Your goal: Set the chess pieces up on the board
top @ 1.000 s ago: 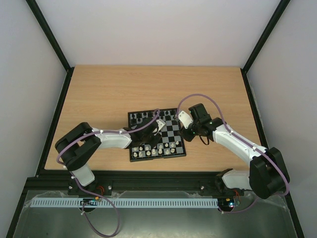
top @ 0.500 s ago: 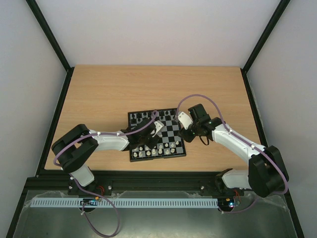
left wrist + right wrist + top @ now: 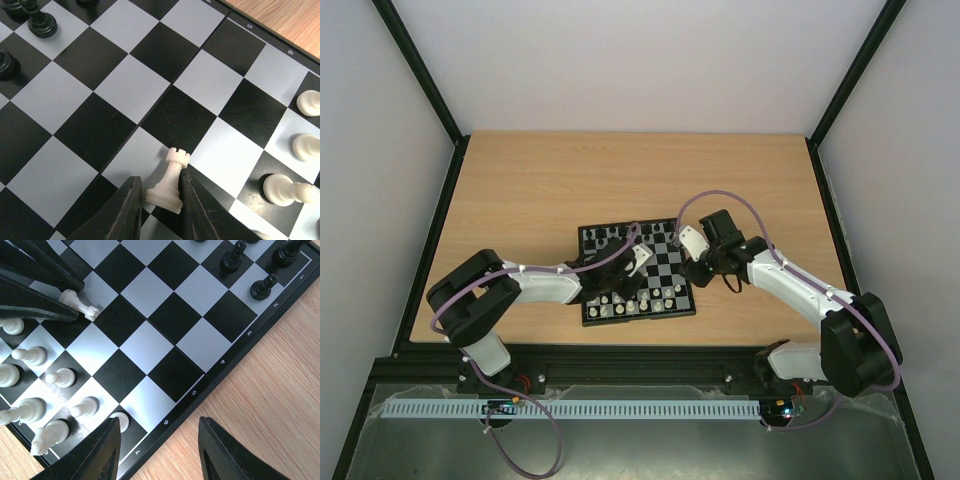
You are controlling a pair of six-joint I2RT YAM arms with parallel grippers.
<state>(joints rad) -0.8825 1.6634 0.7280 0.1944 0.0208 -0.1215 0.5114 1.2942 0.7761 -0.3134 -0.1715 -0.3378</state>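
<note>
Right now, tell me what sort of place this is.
Probably a robotics test cell: a wooden table enclosed by white walls and a black frame, two robot arms bolted at its near edge.

Left pincer (image 3: 159,182) at bottom edge, its two dark fingers (image 3: 127,210) close on either side of a white rook (image 3: 170,180). Rook leans right, and its base may be just off the board (image 3: 125,85); hard to tell. Black pieces (image 3: 40,22) stand upper left and white pieces (image 3: 305,147) along the right edge. A strip of wooden counter (image 3: 285,20) shows top right.
</note>
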